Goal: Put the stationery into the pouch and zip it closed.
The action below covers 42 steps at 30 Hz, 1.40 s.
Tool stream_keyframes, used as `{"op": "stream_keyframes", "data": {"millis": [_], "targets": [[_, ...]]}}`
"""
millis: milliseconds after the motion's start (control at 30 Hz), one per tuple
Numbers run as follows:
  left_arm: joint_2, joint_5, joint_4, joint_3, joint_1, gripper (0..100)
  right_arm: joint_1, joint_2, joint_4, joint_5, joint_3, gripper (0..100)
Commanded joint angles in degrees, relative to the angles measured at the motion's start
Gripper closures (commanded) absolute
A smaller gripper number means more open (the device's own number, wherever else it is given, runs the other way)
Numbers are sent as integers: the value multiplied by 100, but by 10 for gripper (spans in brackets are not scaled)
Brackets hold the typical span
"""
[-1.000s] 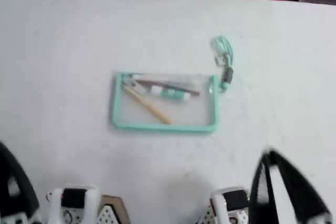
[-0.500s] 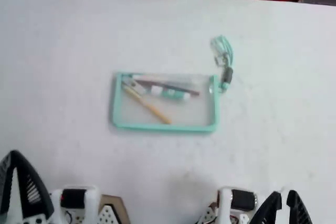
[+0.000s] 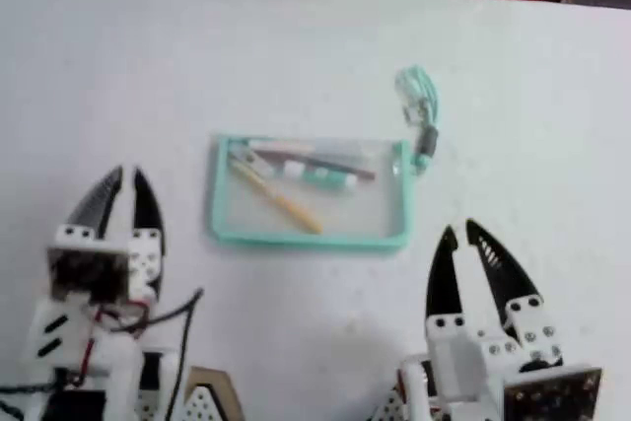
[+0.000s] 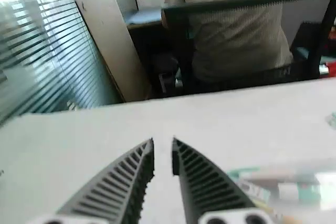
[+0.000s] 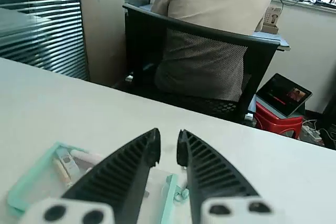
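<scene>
Left end effector (image 3: 126, 184), right end effector (image 3: 460, 236): slightly parted, empty, apart from pouch (image 3: 309, 192).

The left gripper (image 3: 126, 176) and right gripper (image 3: 459, 234) point straight ahead, side by side, the left reaching slightly farther. Each one's fingers stand narrowly apart.

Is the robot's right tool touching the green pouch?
Apart. The high view shows a strip of bare white table between the right tool and the pouch.
</scene>
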Motion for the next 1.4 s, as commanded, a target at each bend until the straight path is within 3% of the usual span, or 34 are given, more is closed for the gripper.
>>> {"op": "stream_keyframes", "data": {"millis": [0, 167, 333, 467, 633, 767, 1100, 1367], "targets": [[13, 18, 229, 668, -233, 876, -31, 22, -277, 132, 396, 932], [13, 70, 132, 1477, -233, 875, -31, 22, -1420, 132, 1925, 932], [13, 53, -1073, 2602, -277, 874, -22, 22, -2738, 114, 3191, 935], [13, 53, -1626, 3323, -338, 873, 286, 13, -3055, 88, 3349, 937], [13, 62, -1064, 3323, -303, 872, 1244, 31, -3064, 88, 3631, 937], [13, 62, -484, 3323, -295, 873, 1560, 22, -3046, 88, 4316, 937], [13, 70, 1169, 3323, -303, 876, 1376, 22, -2018, 88, 4624, 937], [13, 62, 1160, 3323, -330, 876, 1613, 22, -760, 123, 5046, 933]]}}
